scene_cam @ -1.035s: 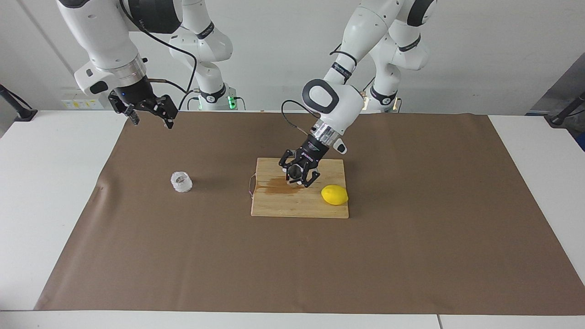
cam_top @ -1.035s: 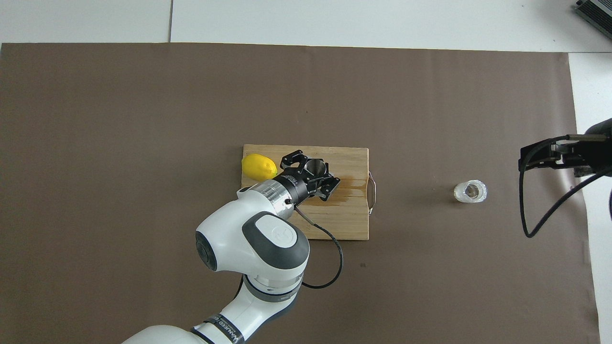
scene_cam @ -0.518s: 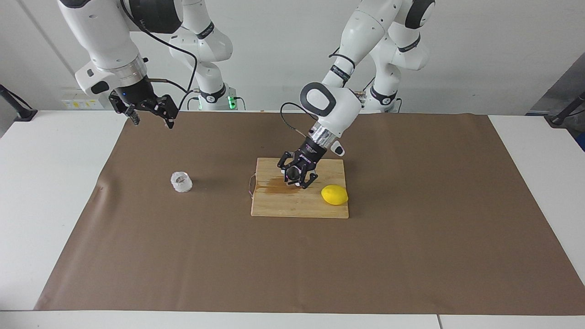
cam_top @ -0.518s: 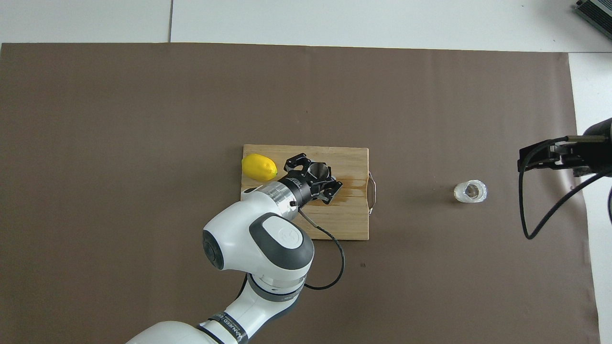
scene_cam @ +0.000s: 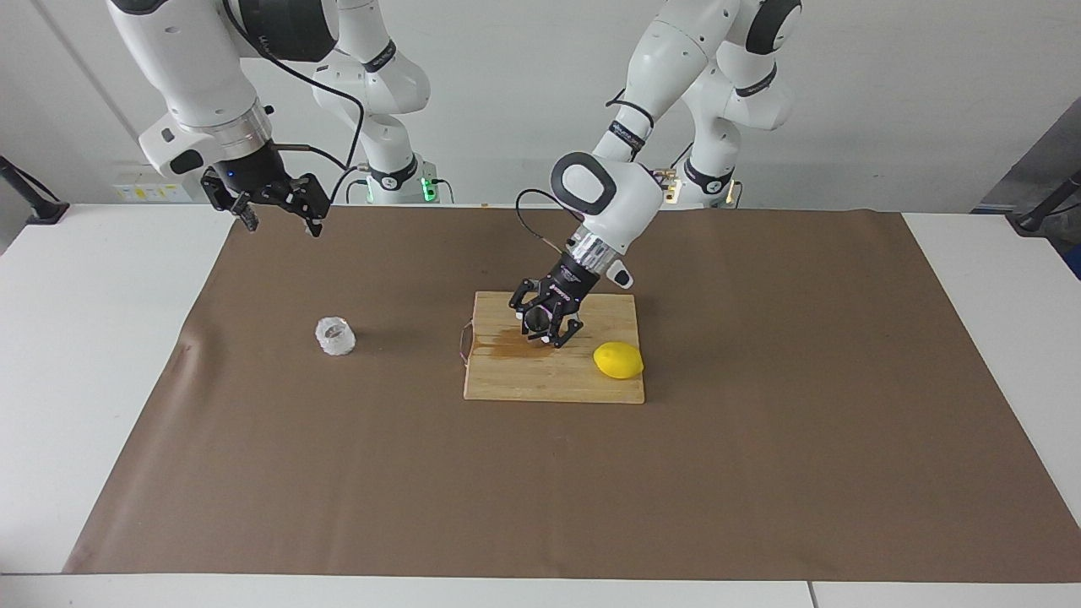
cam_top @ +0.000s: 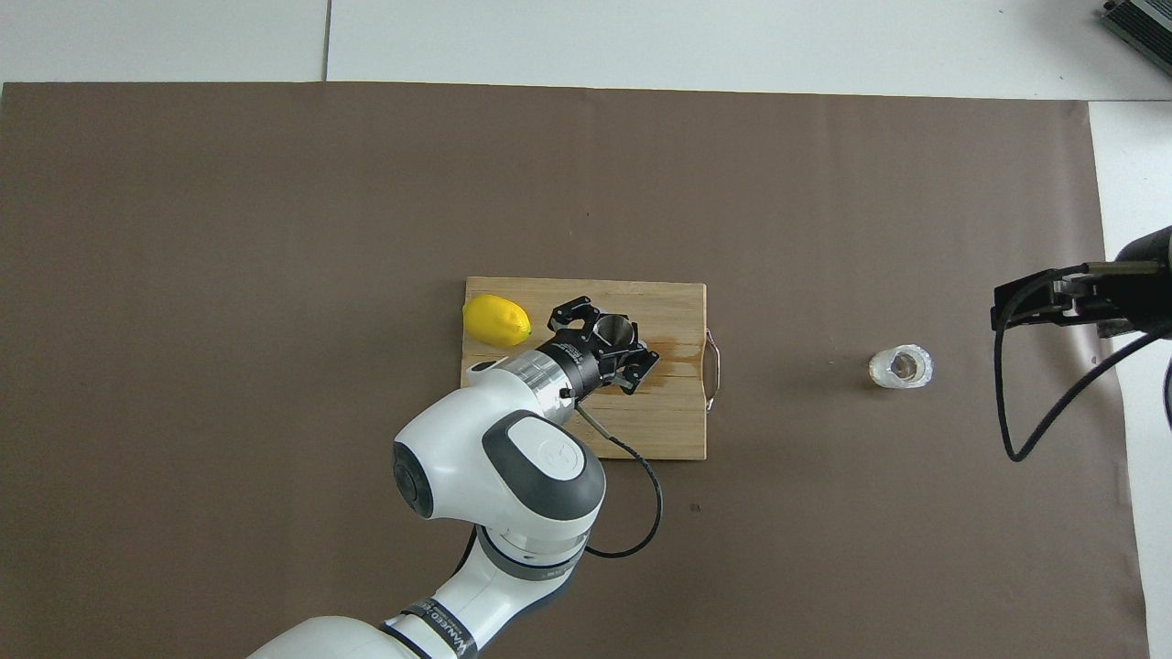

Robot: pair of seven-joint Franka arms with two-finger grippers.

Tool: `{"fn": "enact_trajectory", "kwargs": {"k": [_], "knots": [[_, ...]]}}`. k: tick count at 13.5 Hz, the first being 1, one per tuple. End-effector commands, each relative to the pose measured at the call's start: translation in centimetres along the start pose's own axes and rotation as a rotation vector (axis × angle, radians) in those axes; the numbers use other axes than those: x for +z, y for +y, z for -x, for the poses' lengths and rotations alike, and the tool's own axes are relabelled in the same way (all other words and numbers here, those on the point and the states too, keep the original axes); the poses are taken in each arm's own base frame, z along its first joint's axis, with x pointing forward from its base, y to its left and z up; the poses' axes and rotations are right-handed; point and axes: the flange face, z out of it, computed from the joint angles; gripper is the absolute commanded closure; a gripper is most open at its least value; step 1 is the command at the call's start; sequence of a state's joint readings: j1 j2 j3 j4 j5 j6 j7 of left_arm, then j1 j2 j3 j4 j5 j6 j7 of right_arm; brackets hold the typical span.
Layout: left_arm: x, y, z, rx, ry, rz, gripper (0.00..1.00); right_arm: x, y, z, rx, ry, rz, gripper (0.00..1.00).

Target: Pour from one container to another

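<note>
Your left gripper point(scene_cam: 545, 325) clamps the jigger point(cam_top: 613, 328) over the board point(scene_cam: 507, 380) — presumably to receive; right gripper point(scene_cam: 274, 207) waits open, glass point(scene_cam: 335, 336) untouched.

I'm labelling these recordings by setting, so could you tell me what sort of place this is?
Most likely a robotics lab staged as a kitchen or bar counter: paper-covered table, two mounted arms, plus a wooden cutting board, lemon and steel jigger.

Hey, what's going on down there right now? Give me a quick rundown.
Left gripper shut on jigger, over cutting board. Right gripper open, waiting above the table's edge. Glass tumbler alone on paper, untouched. Lemon beside jigger, wet stain on board.
</note>
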State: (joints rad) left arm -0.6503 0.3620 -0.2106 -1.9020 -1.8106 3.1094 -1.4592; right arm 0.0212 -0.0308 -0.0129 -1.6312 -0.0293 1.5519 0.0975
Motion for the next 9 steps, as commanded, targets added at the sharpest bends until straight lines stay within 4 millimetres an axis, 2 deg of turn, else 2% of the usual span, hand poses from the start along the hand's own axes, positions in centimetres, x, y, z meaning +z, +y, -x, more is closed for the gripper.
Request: {"fn": "enact_trajectory", "kwargs": {"k": [1, 3, 7, 9], "knots": [[0.37, -0.02, 0.19, 0.008, 0.001, 0.021, 0.78, -0.13, 0.05, 0.93, -0.022, -0.004, -0.008, 0.0], [0.32, -0.03, 0.18, 0.008, 0.001, 0.021, 0.74, -0.13, -0.04, 0.94, -0.023, -0.004, -0.007, 0.0], [0.33, -0.02, 0.12, 0.009, 0.003, 0.021, 0.54, -0.13, -0.12, 0.95, -0.025, -0.004, -0.007, 0.0], [0.27, -0.03, 0.19, 0.01, 0.001, 0.021, 0.51, -0.14, -0.29, 0.96, -0.028, -0.004, -0.007, 0.0]]}}
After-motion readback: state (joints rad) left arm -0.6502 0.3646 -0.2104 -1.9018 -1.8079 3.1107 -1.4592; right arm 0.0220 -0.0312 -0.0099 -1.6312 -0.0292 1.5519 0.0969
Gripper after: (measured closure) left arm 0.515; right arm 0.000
